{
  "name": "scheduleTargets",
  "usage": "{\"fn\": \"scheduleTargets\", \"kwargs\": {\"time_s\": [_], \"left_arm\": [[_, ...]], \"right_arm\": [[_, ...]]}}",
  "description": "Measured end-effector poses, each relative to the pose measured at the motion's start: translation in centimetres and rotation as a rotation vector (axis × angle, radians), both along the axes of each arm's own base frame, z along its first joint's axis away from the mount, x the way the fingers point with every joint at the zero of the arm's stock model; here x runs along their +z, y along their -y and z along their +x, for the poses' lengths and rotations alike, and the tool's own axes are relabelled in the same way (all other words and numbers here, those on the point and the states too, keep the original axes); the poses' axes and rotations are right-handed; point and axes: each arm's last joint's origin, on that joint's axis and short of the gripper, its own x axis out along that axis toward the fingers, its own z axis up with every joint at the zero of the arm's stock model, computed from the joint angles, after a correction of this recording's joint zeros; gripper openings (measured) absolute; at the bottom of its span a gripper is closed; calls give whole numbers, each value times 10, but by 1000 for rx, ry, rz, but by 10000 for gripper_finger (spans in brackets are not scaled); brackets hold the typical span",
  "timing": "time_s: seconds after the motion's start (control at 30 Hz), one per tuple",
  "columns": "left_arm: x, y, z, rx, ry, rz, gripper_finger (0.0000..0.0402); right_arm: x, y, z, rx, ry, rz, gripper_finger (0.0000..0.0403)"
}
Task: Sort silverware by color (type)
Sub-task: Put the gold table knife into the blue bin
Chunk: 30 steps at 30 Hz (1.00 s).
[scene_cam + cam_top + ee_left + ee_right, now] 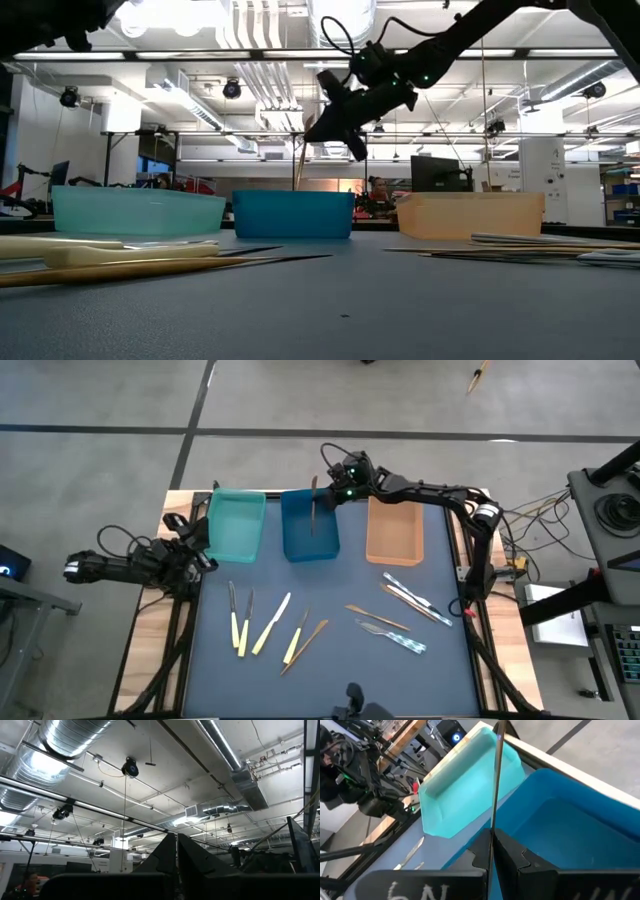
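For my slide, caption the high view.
Right hand holds a brown utensil over the blue tray; left hand waits beside the teal tray.

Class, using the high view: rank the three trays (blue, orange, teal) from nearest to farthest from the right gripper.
1. Blue tray: under the right gripper, which holds a brown utensil.
2. Orange tray: on its right.
3. Teal tray: on its left, slightly farther.
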Motion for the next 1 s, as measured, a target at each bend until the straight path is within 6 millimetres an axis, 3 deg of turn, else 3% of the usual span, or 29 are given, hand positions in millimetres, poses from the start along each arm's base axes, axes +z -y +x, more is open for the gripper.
{"fn": "scheduleTargets", "kwargs": {"time_s": [1.0], "left_arm": [[0, 0, 0, 18, -11, 15, 0]], "right_arm": [[-44, 4, 14, 6, -102, -47, 9]]}}
